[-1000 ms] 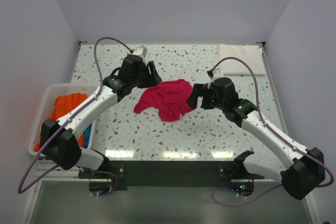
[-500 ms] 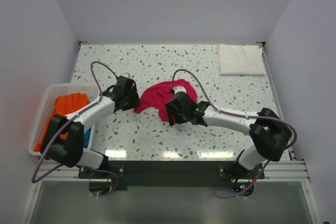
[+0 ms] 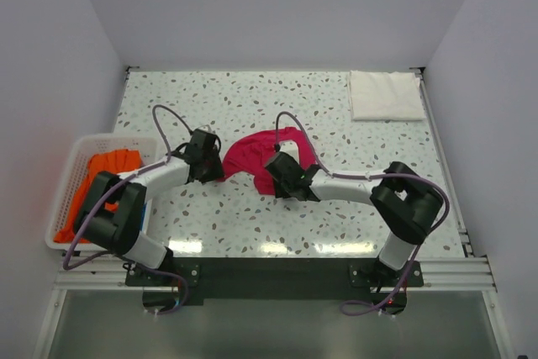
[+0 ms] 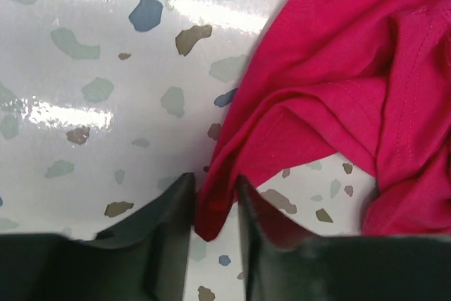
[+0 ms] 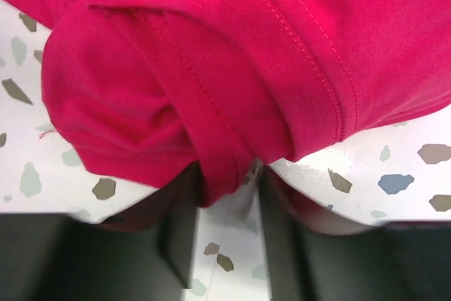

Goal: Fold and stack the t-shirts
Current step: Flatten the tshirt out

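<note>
The speckled table (image 3: 252, 94) is crossed only by the two arms and their cables; one cable (image 3: 287, 114) of the right arm is looped over the far part of the pink shirt (image 3: 252, 157), and the near corner of the white basket (image 3: 67, 182) is hidden by the left arm; the basket is set at the table's left edge, and an orange shirt (image 3: 109, 166) is heaped in it; a white shirt (image 3: 385, 95), folded to a rectangle with its long side across the table, is laid in the far right corner, well apart; the pink shirt is crumpled at mid-table, its long axis run from near left to far right; its near-left corner lies between the closing narrow fingers of the left gripper (image 4: 213, 223); a hemmed fold is set between the narrow fingers of the right gripper (image 5: 231, 237), yet a sliver of table is seen beside it, so a firm grip cannot be told.
</note>
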Controlling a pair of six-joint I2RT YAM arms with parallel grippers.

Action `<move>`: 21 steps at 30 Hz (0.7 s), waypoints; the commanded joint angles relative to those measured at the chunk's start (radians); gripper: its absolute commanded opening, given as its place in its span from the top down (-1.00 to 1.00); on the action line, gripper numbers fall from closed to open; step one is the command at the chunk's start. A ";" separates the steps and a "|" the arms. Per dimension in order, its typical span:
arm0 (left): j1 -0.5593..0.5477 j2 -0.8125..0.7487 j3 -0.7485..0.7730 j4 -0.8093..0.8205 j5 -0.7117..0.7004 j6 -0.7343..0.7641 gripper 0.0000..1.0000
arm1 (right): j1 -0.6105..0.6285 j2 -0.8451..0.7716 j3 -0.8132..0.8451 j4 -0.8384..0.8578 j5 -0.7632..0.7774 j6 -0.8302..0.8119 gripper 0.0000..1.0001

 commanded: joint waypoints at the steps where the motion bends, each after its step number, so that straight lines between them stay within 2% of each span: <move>1: 0.002 0.024 0.030 0.064 -0.002 0.009 0.39 | -0.001 0.015 0.057 0.042 0.085 0.026 0.27; 2: 0.002 0.023 0.039 0.059 -0.005 0.011 0.65 | -0.008 -0.004 0.057 0.037 0.097 0.024 0.55; 5: 0.002 0.006 0.091 0.016 -0.028 0.026 1.00 | -0.048 -0.079 0.051 0.005 0.093 0.006 0.89; 6: 0.002 -0.005 0.120 0.001 -0.040 0.032 1.00 | -0.062 -0.106 0.050 -0.027 0.094 -0.002 0.96; 11: 0.011 -0.152 0.229 -0.154 -0.168 0.083 1.00 | -0.217 -0.355 0.050 -0.139 0.056 -0.075 1.00; 12: 0.013 -0.205 0.271 -0.201 -0.212 0.092 1.00 | -0.238 -0.446 0.066 -0.182 0.060 -0.106 1.00; 15: 0.019 -0.314 0.361 -0.275 -0.293 0.120 1.00 | -0.324 -0.574 0.138 -0.277 0.064 -0.161 1.00; 21: 0.022 -0.457 0.559 -0.363 -0.389 0.161 1.00 | -0.410 -0.680 0.312 -0.384 0.111 -0.238 1.00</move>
